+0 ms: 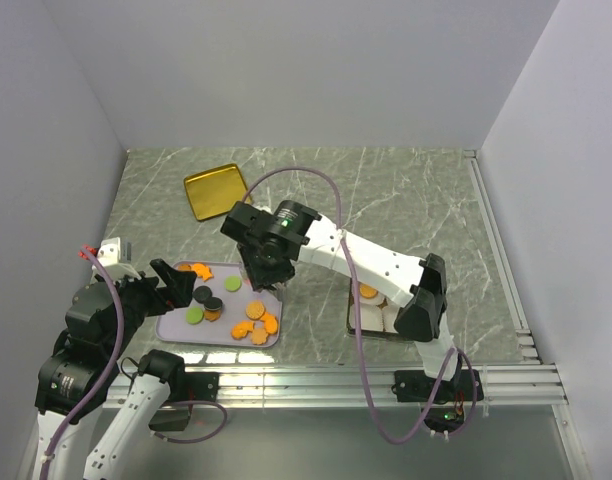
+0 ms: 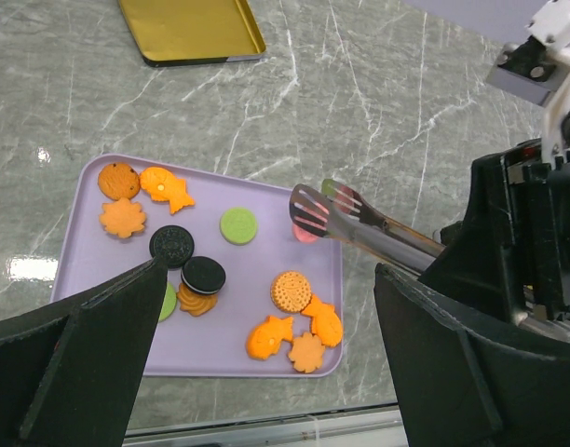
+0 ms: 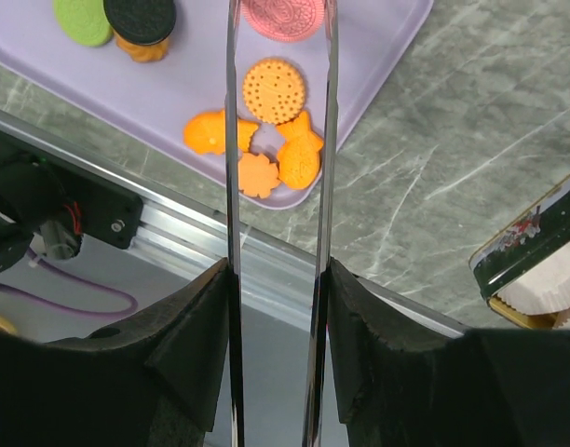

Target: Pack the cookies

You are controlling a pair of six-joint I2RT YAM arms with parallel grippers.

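1. The right claw point(image 3: 278, 317) is clenched on a pair of metal tongs point(image 2: 359, 228), whose blades straddle a pink cookie point(image 3: 283, 17); whether they pinch it cannot be told.
2. The left claw point(image 1: 178, 283) hangs released, jaws wide, over the near-left of the lavender tray point(image 2: 276, 196).
3. About a dozen cookies point(image 2: 291, 291) lie loose on that tray: orange fish, leaves and dimpled rounds, two black sandwich discs and two green ones.
4. To the right on the bench point(image 1: 436, 200), well apart, the tin point(image 3: 527, 233) holds white paper cups point(image 3: 546, 293) and one orange cookie.
5. Packing looks barely begun; most remains.
6. The gold lid point(image 1: 214, 190) lies beyond the tray.
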